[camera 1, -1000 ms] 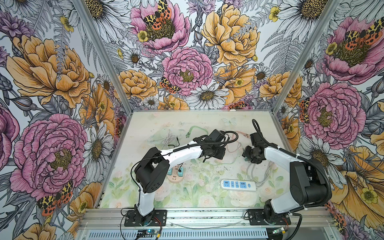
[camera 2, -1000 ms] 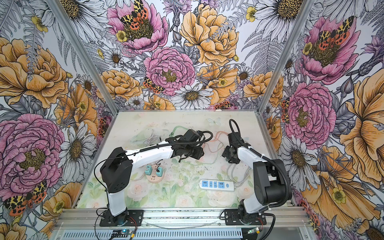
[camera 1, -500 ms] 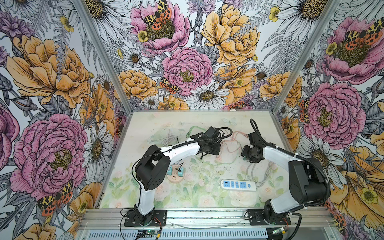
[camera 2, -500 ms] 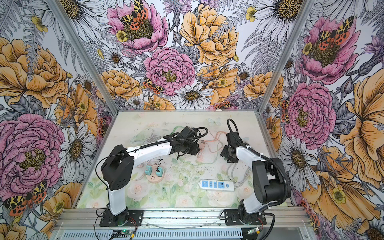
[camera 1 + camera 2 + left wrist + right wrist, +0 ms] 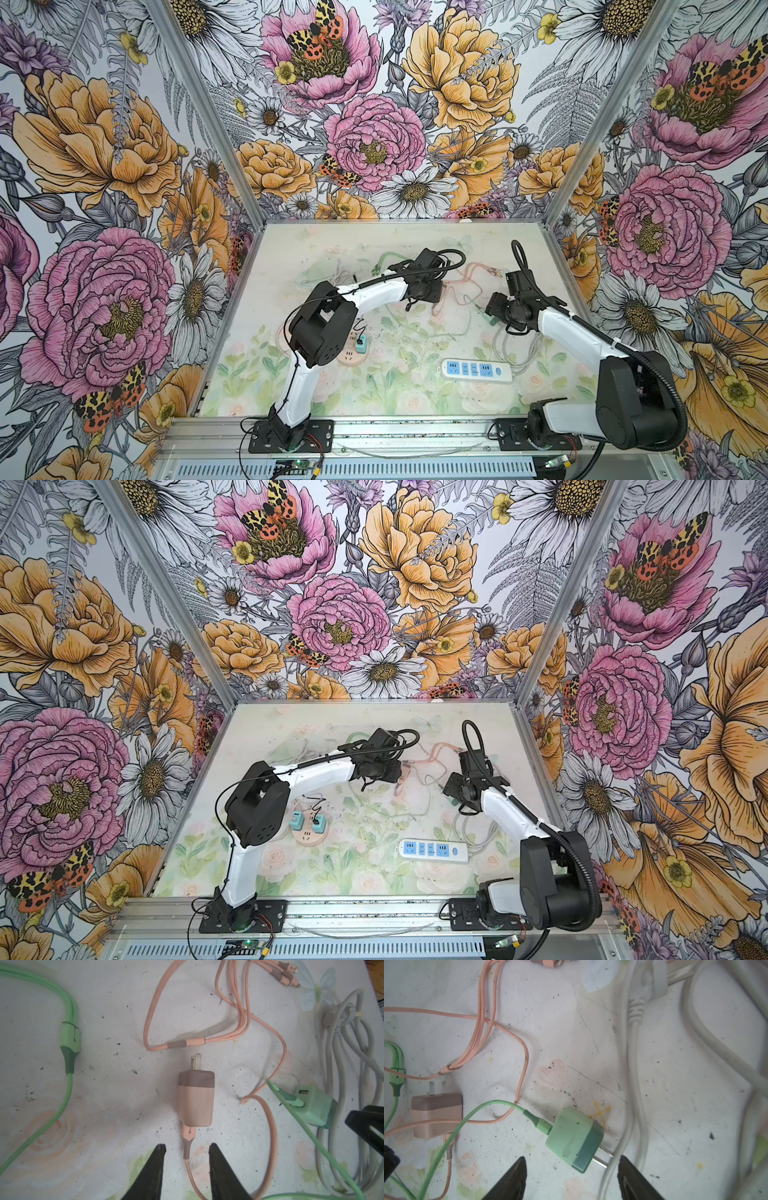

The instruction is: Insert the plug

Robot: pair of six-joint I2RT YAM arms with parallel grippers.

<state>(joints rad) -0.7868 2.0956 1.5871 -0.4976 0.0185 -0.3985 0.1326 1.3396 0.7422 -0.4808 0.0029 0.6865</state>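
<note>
Left gripper (image 5: 185, 1146) hangs released, jaws straddling the pink cable (image 5: 187, 1154) behind the pink plug (image 5: 195, 1101), likely lining up a grasp; right gripper (image 5: 572, 1157) gapes empty, green plug (image 5: 574, 1138) just ahead.

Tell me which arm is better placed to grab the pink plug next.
Left, I'd say. The pink plug lies straight ahead of the left gripper, in line with the gap between its open fingers, cable end nearest. The right gripper is lined up on the green plug instead.
</note>
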